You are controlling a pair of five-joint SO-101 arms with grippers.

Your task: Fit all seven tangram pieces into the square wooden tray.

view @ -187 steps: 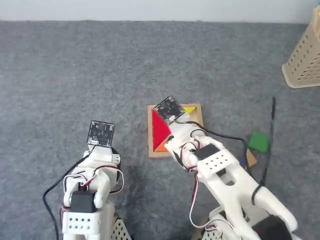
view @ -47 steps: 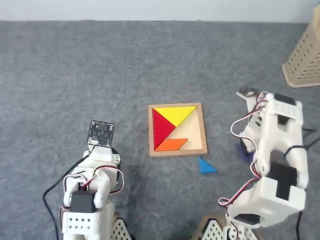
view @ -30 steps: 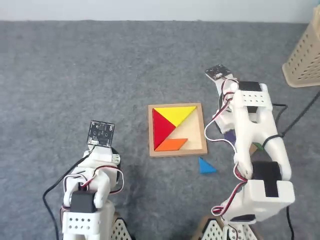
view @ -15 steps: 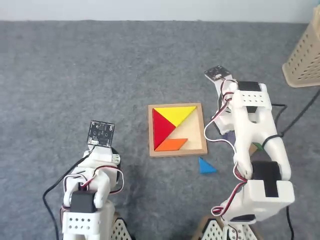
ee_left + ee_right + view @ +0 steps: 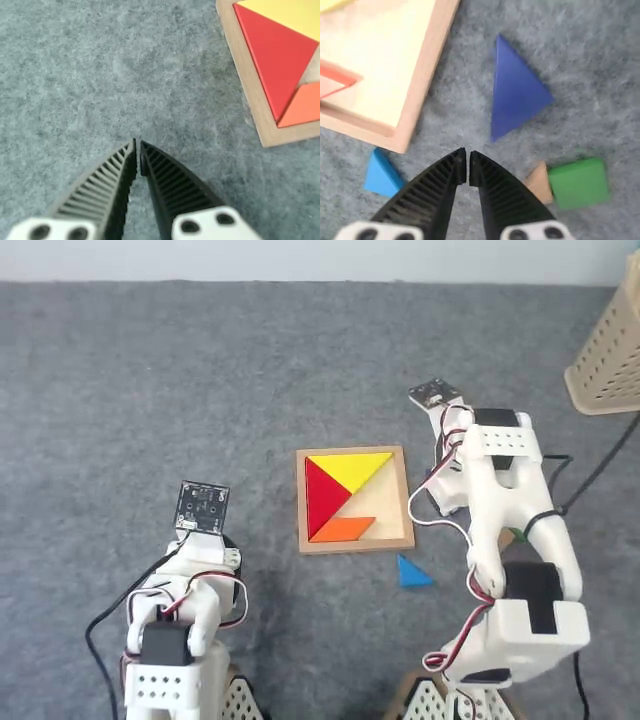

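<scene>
The square wooden tray (image 5: 405,495) holds a yellow triangle (image 5: 352,470), a red triangle (image 5: 322,496) and an orange parallelogram (image 5: 343,529). A light blue triangle (image 5: 412,572) lies on the carpet off the tray's near right corner. My right arm (image 5: 500,455) stands just right of the tray. Its gripper (image 5: 465,161) is shut and empty, above the carpet between the light blue triangle (image 5: 381,175), a dark blue triangle (image 5: 516,95), a green square (image 5: 579,182) and a tan piece (image 5: 540,184). My left gripper (image 5: 138,148) is shut and empty over bare carpet left of the tray (image 5: 250,100).
Grey carpet covers the whole table. A beige slatted basket (image 5: 612,350) stands at the far right edge. My left arm (image 5: 190,585) sits at the near left, well away from the tray. Cables hang beside the right arm.
The right arm left the tray, swung out to the right, then came back beside the tray's right edge. In the last half second it barely shifted. The left arm kept still.
</scene>
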